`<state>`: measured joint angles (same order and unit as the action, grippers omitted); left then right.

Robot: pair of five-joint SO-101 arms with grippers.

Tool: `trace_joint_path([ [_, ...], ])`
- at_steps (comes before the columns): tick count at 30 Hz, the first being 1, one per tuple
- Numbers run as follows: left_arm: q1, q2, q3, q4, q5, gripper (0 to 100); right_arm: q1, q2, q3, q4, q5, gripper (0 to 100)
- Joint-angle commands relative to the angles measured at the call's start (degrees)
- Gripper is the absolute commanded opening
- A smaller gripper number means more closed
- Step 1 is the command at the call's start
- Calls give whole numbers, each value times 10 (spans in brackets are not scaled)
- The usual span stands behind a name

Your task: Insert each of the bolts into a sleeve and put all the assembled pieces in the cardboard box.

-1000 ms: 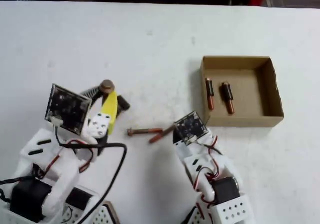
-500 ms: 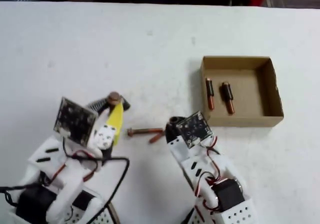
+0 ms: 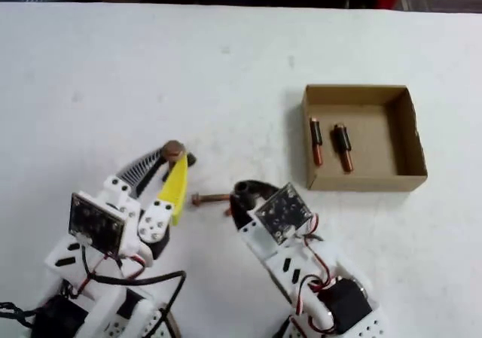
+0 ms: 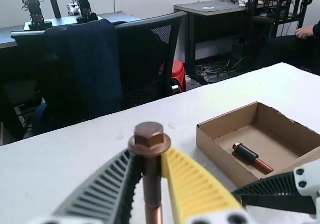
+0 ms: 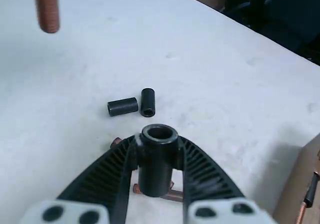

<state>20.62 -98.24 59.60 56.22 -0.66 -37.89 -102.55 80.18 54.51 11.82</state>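
Left gripper point(image 4: 150, 156) clamps upright bolt point(image 4: 149, 137); right gripper point(image 5: 156, 145) clamps sleeve point(image 5: 157, 171); right wrist view adds two loose sleeves point(image 5: 123, 106).

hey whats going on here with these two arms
The left gripper holds a bolt upright, head up, while the right gripper holds a black sleeve upright, its opening facing up. The two are not yet joined. Two assembled pieces already lie in the cardboard box. Two loose bolts and two spare sleeves lie on the table.
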Motion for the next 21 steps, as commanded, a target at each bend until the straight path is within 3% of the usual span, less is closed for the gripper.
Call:
trace_joint_path([
  [1, 3, -11, -4, -19, 49, 20, -32, -8, -34, 0, -1, 17],
  [4, -1, -24, -4, -20, 113, 20, -53, -8, -33, 0, -1, 17],
  [10, -1, -54, -4, -22, 120, 20, -62, -7, -11, -15, -1, 17],
  [21, -1, -58, -4, -23, 120, 20, -59, -7, 135, -257, -1, 17],
])
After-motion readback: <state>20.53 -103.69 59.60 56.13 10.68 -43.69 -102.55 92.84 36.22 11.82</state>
